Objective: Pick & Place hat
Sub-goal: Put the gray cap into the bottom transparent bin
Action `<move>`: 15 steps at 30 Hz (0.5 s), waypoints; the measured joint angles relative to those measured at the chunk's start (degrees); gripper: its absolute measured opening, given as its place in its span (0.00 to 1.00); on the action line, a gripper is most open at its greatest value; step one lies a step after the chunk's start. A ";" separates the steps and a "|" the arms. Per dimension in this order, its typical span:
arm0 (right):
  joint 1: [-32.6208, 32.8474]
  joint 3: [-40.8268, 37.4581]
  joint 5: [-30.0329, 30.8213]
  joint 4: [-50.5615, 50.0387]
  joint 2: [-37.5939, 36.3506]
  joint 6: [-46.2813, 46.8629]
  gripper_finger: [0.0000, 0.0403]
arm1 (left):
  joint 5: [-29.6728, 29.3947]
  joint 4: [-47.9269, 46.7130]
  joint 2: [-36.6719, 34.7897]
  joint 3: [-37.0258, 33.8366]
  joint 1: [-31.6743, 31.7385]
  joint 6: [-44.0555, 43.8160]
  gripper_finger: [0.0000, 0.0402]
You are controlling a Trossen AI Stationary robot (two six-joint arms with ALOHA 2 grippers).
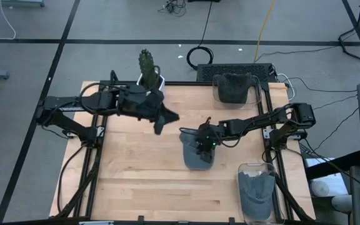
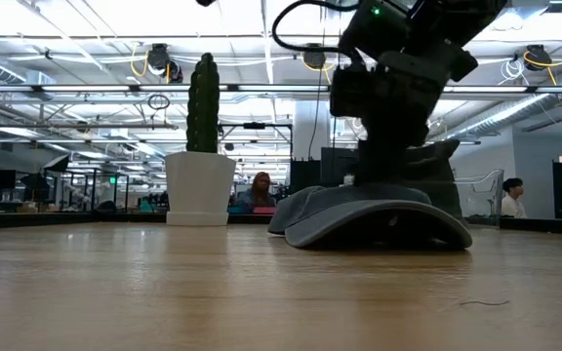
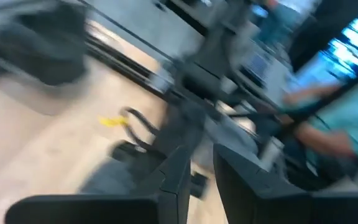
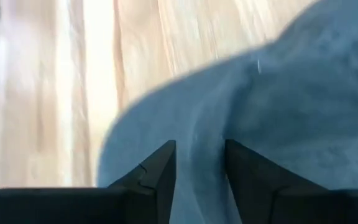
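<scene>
A grey cap (image 1: 199, 156) lies on the wooden table right of centre, resting on its rim and brim; the low view shows the cap (image 2: 374, 222) flat on the board. My right gripper (image 1: 203, 145) reaches in from the table's right side and stands down on the cap's crown, part open over its cloth; the right wrist view shows the right gripper (image 4: 199, 167) over the grey fabric. My left gripper (image 1: 165, 119) hangs in the air left of the cap and touches nothing; in the blurred left wrist view the left gripper (image 3: 202, 180) has its fingers nearly together. My right gripper holds its two fingers apart at the crown cloth (image 4: 207, 134), coming from above and pointing down. The cap still sits on the table by its rim (image 2: 379, 239); whether any cloth is pinched, one layer or several, I cannot tell.
A cactus in a white pot (image 1: 147, 70) stands at the far edge behind the left arm. A clear bin with a dark cap (image 1: 233, 89) sits at the far right, and a clear bin with a grey cap (image 1: 257, 190) at the near right corner. Bare board (image 1: 136, 175) lies near left.
</scene>
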 joint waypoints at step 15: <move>0.07 0.00 -0.07 3.27 -0.02 6.77 0.28 | 2.00 -12.75 -10.78 0.02 2.00 10.39 0.19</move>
